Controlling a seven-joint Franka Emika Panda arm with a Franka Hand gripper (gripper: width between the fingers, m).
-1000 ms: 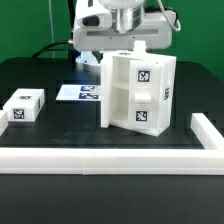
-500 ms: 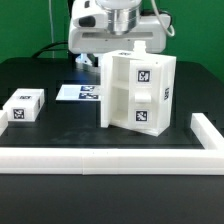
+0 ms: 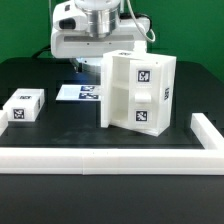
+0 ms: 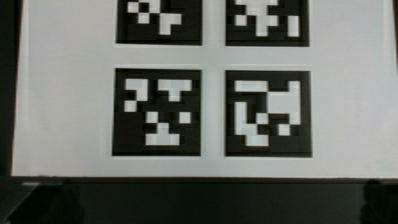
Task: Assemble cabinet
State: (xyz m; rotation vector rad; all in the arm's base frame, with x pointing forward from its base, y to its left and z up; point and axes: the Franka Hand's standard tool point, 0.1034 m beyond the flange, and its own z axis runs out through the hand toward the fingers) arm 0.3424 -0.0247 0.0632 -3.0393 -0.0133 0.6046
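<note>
The cabinet (image 3: pixel 140 92) stands upright on the black table at centre right of the exterior view. It is a white boxy body with tag markers on its front and top. Its shelf side faces the exterior view's left. My gripper (image 3: pixel 85 65) hangs behind the cabinet and to its left, above the marker board (image 3: pixel 80 93), apart from the cabinet. In the wrist view the marker board (image 4: pixel 199 90) with its tags fills the picture. My gripper (image 4: pixel 205 205) shows only as dark finger edges far apart at the corners, with nothing between them.
A small white tagged block (image 3: pixel 24 106) lies at the exterior view's left. A long low white border rail (image 3: pixel 100 158) runs along the front and turns back at the right (image 3: pixel 207 130). A green wall stands behind.
The arm has moved toward the exterior view's left, from above the cabinet's back to over the marker board. The cabinet and the block have not moved.
</note>
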